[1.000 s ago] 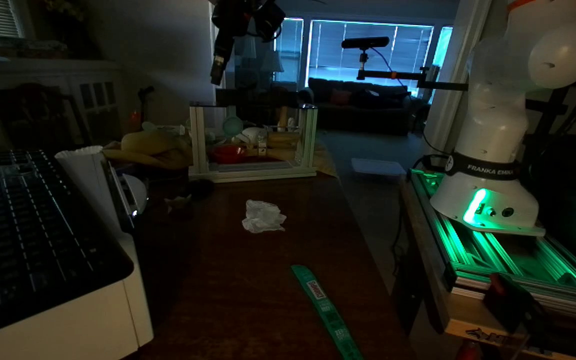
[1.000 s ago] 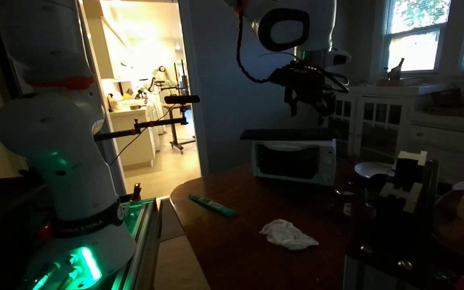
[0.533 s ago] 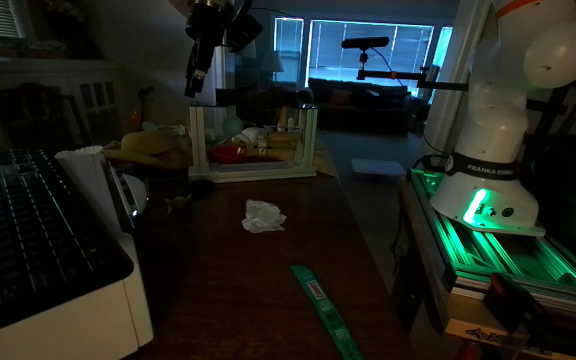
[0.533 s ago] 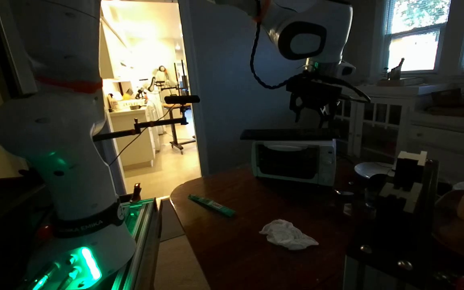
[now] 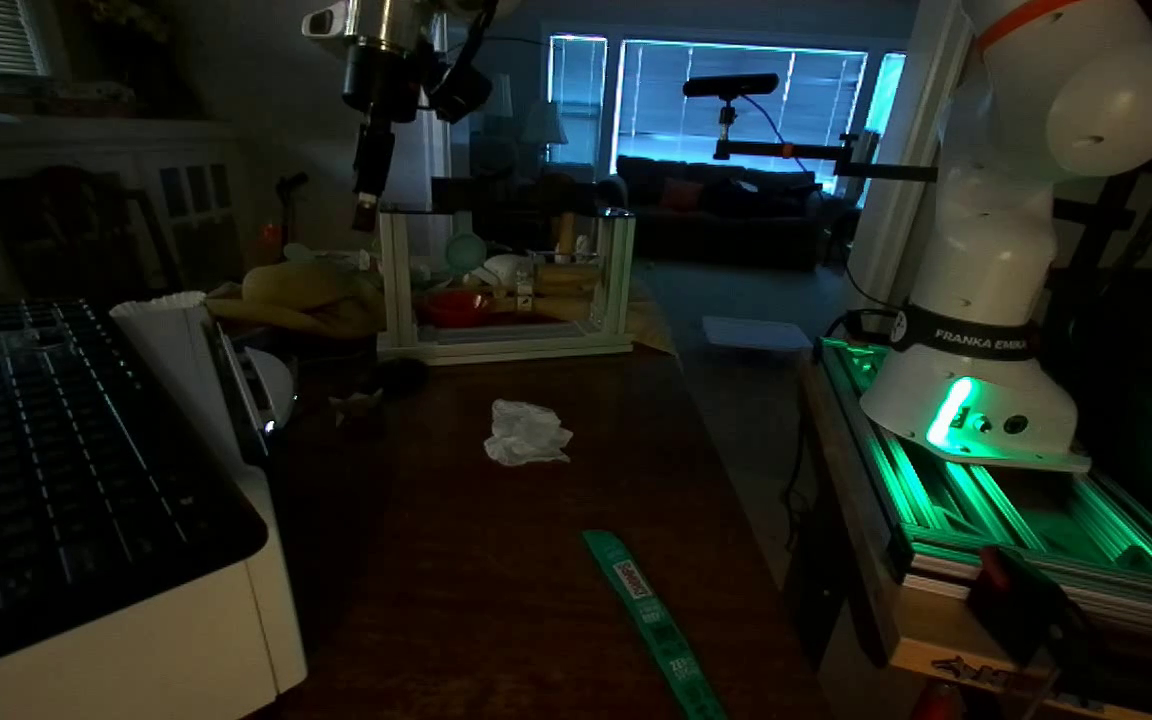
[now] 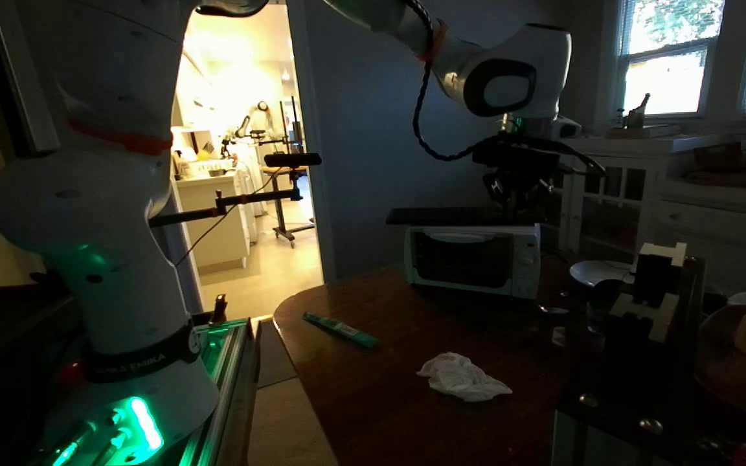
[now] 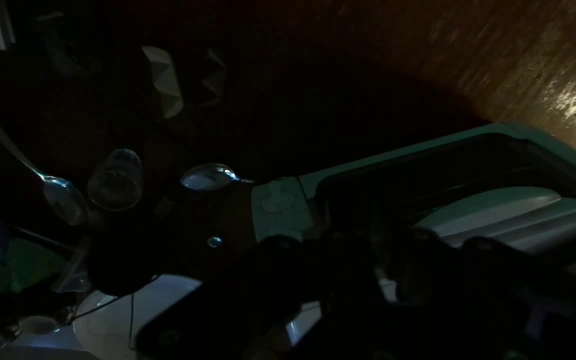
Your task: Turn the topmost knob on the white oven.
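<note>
The white oven [image 6: 463,259] stands on the table with its glass door toward the camera and a pale control panel [image 6: 527,275] at its right end. Its plain side [image 5: 136,640] fills the near left corner in an exterior view. One round knob [image 7: 277,200] shows dimly in the wrist view, at the panel end farther from the door handle [image 7: 488,207]. The topmost knob seems hidden behind my dark fingers. My gripper [image 6: 509,212] points down just over the oven's top, near the panel end, fingers close together. Too little light shows whether they meet; nothing held is visible.
A black ribbed slab [image 6: 451,216] lies over the oven. Crumpled white paper [image 6: 463,377] and a green strip [image 6: 340,329] lie on the table. Near the panel are a spoon [image 7: 208,177], a clear cup [image 7: 115,180] and a white plate [image 7: 133,315]. A glass case [image 5: 506,350] stands farther back.
The arm has come down toward the oven's top and over toward its control panel end. My fingers, wide apart before, have drawn close together. The objects on the table have not moved.
</note>
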### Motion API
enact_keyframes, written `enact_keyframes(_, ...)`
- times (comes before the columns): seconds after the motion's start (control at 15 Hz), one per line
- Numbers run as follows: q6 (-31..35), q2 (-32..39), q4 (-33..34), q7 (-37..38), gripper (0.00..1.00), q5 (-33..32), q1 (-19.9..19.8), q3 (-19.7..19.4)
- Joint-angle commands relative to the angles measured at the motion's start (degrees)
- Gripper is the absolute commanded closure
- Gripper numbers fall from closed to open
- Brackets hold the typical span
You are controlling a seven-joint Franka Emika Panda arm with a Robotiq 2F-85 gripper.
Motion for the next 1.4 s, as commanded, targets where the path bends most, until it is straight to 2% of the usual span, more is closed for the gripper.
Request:
enact_keyframes(0.0,4.2,3.07,1.32,6.85,1.0,-3.93,0.16,1.27)
enact_keyframes(0.4,12.04,6.18,1.23,16.65,1.0,-7.47,1.56,3.5)
enact_keyframes(0.47,11.42,6.52,1.67,18.01,1.0,-7.69,1.44,4.06)
enact_keyframes(0.53,10.47,5.13,0.57,15.5,0.99,-7.07,-0.33,5.27)
enact_keyframes(0.93,10.97,5.8,0.9,17.34,1.0,-7.41,0.04,5.65)
enact_keyframes(1.33,12.82,11.94,3.89,16.65,1.0,-6.3,-0.83,8.06)
